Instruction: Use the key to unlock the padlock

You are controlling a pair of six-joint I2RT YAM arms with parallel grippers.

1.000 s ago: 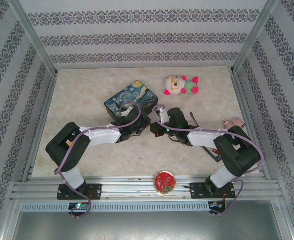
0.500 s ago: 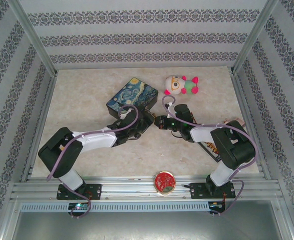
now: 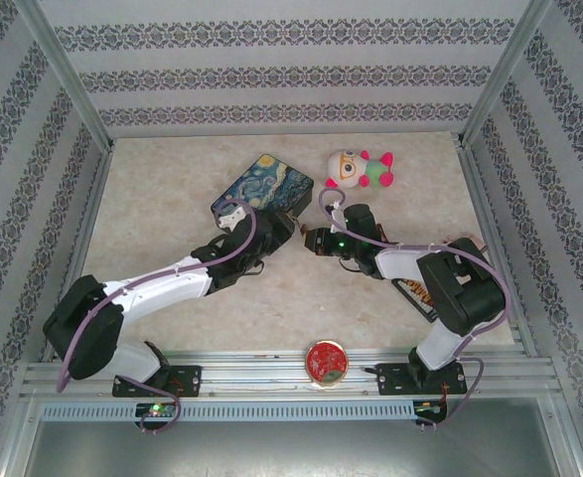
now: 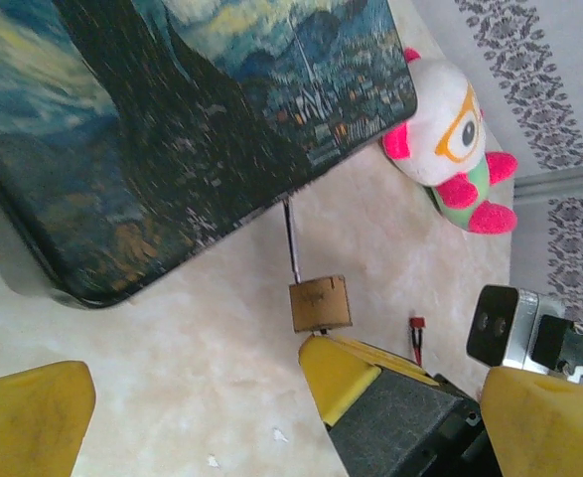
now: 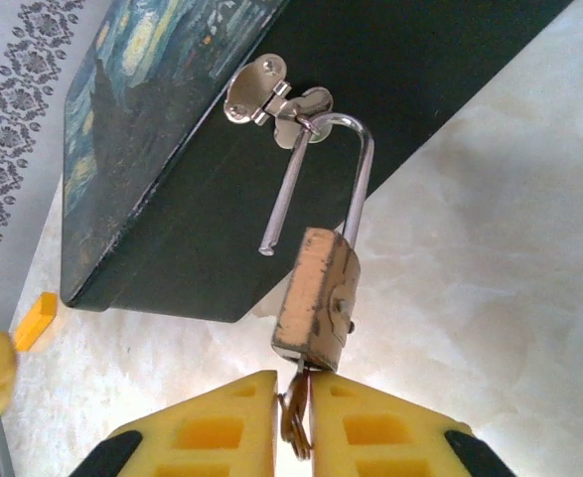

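The brass padlock (image 5: pixel 316 298) hangs by its silvery shackle (image 5: pixel 356 179) from the hasp (image 5: pixel 271 99) of the starry-night tin (image 3: pixel 263 189). One shackle leg stands free of the body. My right gripper (image 5: pixel 294 397) is shut on the brass-coloured key (image 5: pixel 293 422), whose blade sits in the bottom of the padlock. In the left wrist view the padlock (image 4: pixel 320 303) sits just beyond a right finger (image 4: pixel 341 373). My left gripper (image 4: pixel 291 437) is open wide beside the tin (image 4: pixel 172 119), its fingers (image 4: pixel 28 417) holding nothing.
A white and pink plush toy (image 3: pixel 359 169) lies behind the right gripper, close to the tin. A round red disc (image 3: pixel 326 361) rests at the near table edge between the arm bases. Patterned walls enclose the table.
The left arm has stretched out, its elbow swinging left and down. The right gripper moved toward the tin's hasp. The tin shifted slightly back.
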